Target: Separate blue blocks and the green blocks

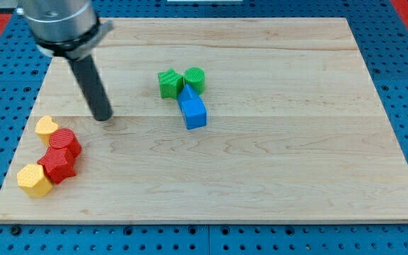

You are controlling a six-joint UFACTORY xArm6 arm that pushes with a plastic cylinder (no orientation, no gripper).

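Nearest the camera, at seven o'clock on the desk point(261, 191), sits a yellow block point(34, 180), touching a red block point(57, 164); another red block point(66, 142) and a yellow heart block point(46, 126) stack toward nine o'clock. My tip point(103, 117) moves just beside them, at ten o'clock, well apart from the task cluster. There is no hand to open or hold anything, only the rod. Near the centre, toward twelve o'clock, the blue block point(193, 108) touches a green star-like block point(169, 83) and a green round block point(195, 78). I judge it best to bring my tip between blue and green, then push the blue toward six o'clock, slowly, so the greens stay put.
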